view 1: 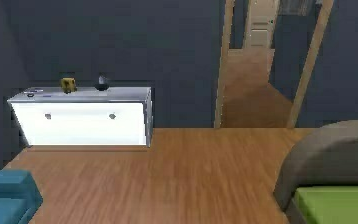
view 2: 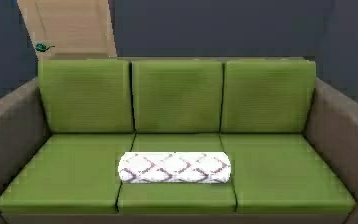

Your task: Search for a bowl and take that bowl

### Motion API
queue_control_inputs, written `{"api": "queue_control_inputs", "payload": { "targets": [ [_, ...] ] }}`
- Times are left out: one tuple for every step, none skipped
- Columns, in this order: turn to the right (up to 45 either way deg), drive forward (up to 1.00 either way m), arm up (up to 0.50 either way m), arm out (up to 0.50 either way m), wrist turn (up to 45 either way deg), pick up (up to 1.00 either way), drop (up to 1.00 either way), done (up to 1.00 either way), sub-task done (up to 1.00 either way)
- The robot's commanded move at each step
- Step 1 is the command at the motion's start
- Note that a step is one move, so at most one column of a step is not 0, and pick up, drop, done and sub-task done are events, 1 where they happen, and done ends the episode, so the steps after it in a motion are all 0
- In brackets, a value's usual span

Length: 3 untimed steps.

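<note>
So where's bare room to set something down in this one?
The dresser top is bare right of the dark round thing, crowded left of it. On the sofa, both seat cushions flanking the patterned pillow are bare.

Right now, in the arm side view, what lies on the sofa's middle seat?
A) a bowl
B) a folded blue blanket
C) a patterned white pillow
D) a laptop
C: a long white pillow with a diamond pattern lies across the middle seat of the green sofa.
</note>
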Motion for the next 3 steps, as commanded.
{"api": "queue_control_inputs", "payload": {
  "targets": [
    [45.0, 0.00, 0.00, 0.00, 0.0, 0.00, 0.00, 0.00, 0.00],
    [45.0, 0.00, 0.00, 0.00, 0.0, 0.00, 0.00, 0.00, 0.00],
    [45.0, 0.00, 0.00, 0.00, 0.0, 0.00, 0.00, 0.00, 0.00]
  ]
}}
